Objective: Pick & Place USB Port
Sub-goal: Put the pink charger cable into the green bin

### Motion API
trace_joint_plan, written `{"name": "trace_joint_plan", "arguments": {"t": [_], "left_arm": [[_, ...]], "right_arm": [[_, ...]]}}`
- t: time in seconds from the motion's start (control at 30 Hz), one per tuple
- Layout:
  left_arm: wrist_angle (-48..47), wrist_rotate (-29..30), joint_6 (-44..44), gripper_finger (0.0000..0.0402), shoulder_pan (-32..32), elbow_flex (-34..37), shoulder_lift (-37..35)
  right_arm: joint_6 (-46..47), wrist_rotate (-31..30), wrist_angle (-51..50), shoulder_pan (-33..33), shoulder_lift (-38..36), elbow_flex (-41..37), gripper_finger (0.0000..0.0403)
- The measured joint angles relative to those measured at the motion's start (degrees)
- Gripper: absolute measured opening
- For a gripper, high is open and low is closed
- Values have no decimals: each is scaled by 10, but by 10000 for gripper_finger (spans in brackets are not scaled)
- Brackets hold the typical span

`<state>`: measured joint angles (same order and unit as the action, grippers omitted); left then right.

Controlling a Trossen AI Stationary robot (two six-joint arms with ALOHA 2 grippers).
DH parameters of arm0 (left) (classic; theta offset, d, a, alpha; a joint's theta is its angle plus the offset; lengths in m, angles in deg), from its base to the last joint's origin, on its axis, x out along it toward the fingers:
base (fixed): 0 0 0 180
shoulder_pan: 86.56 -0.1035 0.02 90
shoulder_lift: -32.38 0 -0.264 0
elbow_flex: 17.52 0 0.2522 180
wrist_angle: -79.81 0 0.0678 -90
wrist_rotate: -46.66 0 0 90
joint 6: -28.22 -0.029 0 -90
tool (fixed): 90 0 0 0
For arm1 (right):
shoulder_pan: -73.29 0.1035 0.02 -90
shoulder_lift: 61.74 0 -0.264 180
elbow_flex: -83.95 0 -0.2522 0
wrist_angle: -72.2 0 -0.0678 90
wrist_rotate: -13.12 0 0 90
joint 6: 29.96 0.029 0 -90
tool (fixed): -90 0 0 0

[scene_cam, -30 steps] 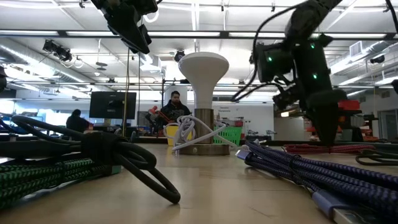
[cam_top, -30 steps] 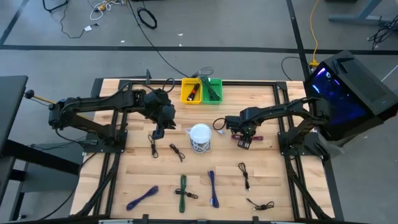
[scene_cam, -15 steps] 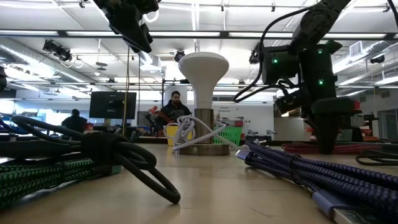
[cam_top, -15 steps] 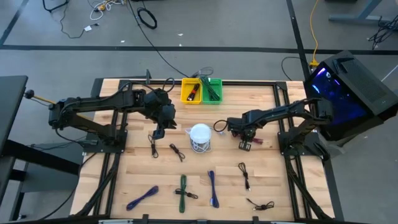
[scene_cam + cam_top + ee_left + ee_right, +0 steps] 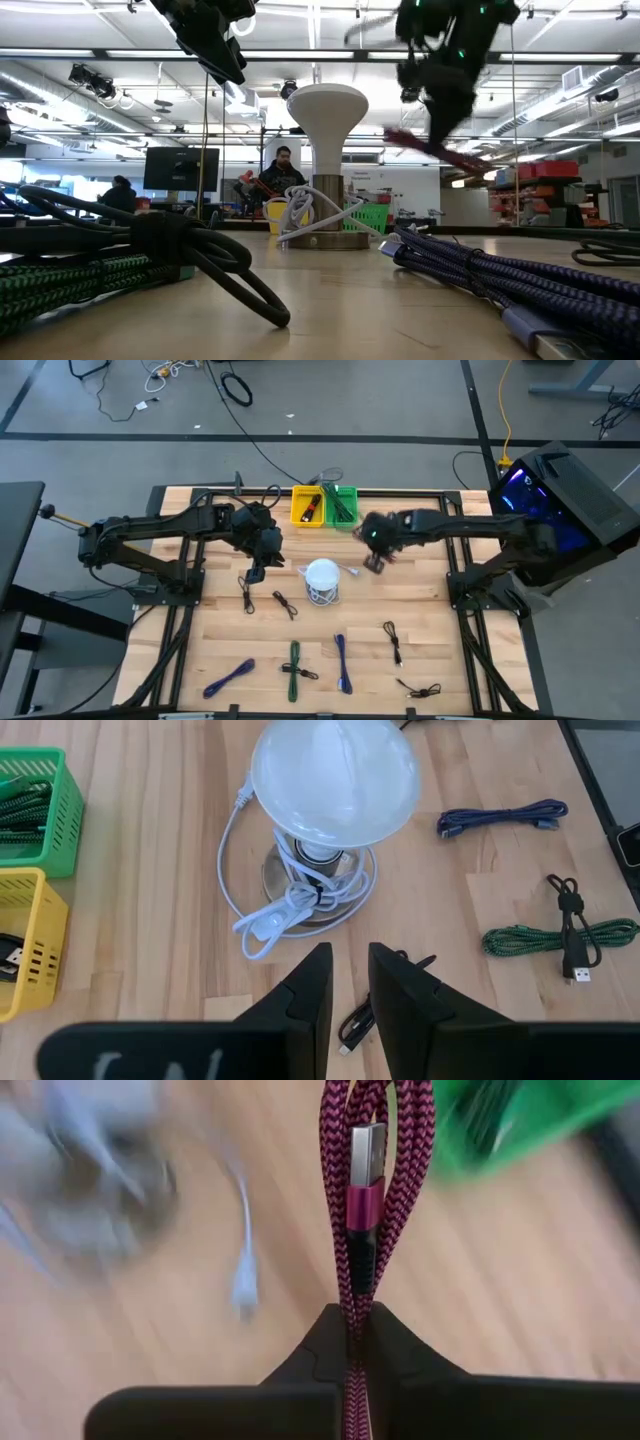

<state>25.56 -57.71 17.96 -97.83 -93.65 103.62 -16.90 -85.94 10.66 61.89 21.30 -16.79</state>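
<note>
Right gripper (image 5: 372, 557) has swung up and left off the surface (image 5: 430, 610), pinching the magenta USB cable (image 5: 365, 1190), so I'd slow down and centre over the green bin (image 5: 342, 505) before dropping.

The right gripper (image 5: 374, 558) hangs beside the green bin (image 5: 342, 506) (left gripper (image 5: 254, 574) near the lamp (image 5: 322, 580)).

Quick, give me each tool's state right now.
Left tool: nearly shut, holding nothing, above the table.
Right tool: shut on the magenta USB cable, lifted.
</note>
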Motion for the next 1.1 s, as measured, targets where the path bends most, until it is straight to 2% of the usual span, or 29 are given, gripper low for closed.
{"name": "trace_joint_plan", "arguments": {"t": [0.2, 0.37, 0.47, 0.67, 1.1], "left_arm": [[0, 0, 2, 71, 0, 0, 0], [5, 0, 1, 71, 0, 0, 0], [11, 0, 1, 71, 0, 0, 0], [10, 0, 2, 71, 0, 0, 0], [11, 0, 0, 71, 0, 0, 0]], "right_arm": [[15, 18, 197, -16, -62, -12, 6], [2, 15, 400, -33, -49, -50, 6], [14, 35, 477, -66, -23, -64, 6], [24, 85, 513, -138, 42, -66, 6], [56, 85, 579, -208, 118, -66, 6]]}}
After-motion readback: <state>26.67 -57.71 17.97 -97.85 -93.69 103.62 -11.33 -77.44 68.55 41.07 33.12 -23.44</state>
